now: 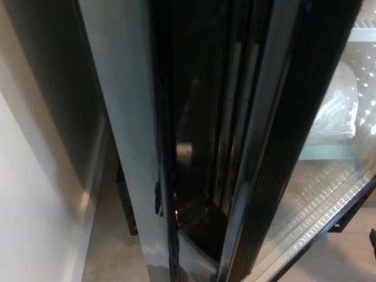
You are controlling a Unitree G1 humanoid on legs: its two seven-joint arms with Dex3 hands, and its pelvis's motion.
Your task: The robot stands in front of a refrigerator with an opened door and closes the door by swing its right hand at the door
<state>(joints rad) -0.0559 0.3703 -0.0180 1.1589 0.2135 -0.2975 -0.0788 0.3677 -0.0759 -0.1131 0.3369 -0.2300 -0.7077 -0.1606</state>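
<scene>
The refrigerator fills the head view. Its open door (pixel 200 117) is a dark glass panel seen nearly edge-on, with a black ribbed edge (pixel 291 153) running diagonally down the middle. To the right of that edge the lit interior (pixel 346 170) shows a wire shelf and a white bag (pixel 338 111). A small dark sliver at the lower right border is my right hand (pixel 373 239), low and to the right of the door's bottom corner and apart from it. Too little of it shows to read its fingers. My left hand is out of the picture.
A grey glossy panel (pixel 120 117) stands left of the dark glass, with a small dark reflection (pixel 158 198) low on it. A pale wall (pixel 29 194) runs along the far left. Beige floor (pixel 111 247) shows between wall and panel.
</scene>
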